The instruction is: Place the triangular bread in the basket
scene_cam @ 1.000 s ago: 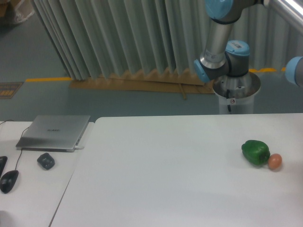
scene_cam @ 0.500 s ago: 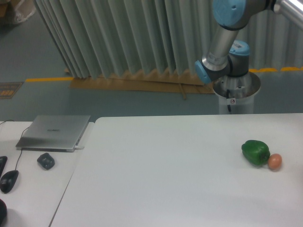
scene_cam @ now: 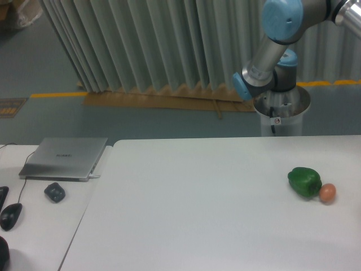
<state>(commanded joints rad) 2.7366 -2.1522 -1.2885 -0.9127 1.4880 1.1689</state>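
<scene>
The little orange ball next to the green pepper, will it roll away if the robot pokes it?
Probably yes. The little orange ball looks round and smooth like an egg, so a poke would likely send it rolling. It sits right against the green pepper, which might block it on that side. It looks small, so probably light.

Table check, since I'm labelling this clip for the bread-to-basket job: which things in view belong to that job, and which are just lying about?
Belonging to the job:
- robot arm, only its base and elbow in frame; gripper, triangular bread and basket are all out of view.

Just lying about:
- green pepper
- small orange-brown ball, touching the pepper
- laptop, closed
- dark grey lump
- mouse
</scene>
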